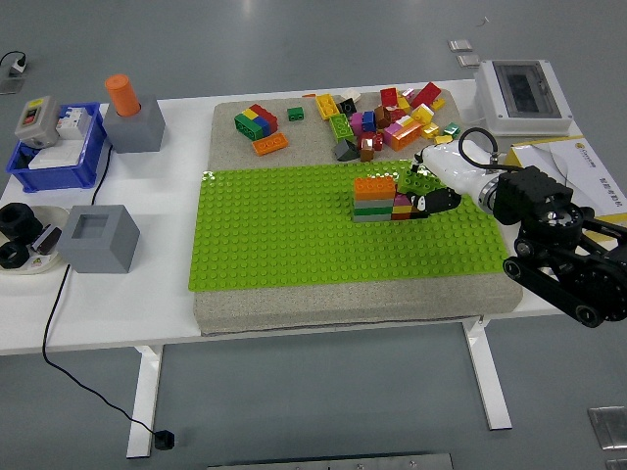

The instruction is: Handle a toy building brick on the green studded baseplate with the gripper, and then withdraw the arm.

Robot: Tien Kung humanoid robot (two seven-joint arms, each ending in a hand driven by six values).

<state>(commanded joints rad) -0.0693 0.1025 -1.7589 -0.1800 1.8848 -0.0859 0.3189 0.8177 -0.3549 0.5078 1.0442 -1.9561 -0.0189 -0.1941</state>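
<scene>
The green studded baseplate (294,235) lies on a grey foam mat in the middle of the table. A small brick stack (377,199) stands on its back right part: an orange brick on top, green and grey layers below, and magenta, yellow and dark bricks at its right end. My right hand (434,200), white-shelled with black fingers, comes in from the right. Its fingers are at the stack's right-end bricks (407,203), above the plate. The hand hides the stack's far right face. My left arm does not show.
Loose bricks (387,113) are heaped on the mat behind the plate, and a small multicoloured block (257,122) sits at back left. Grey blocks, an orange cylinder (123,95) and a blue bin (59,147) stand at left. A white electrical box (527,95) sits at back right.
</scene>
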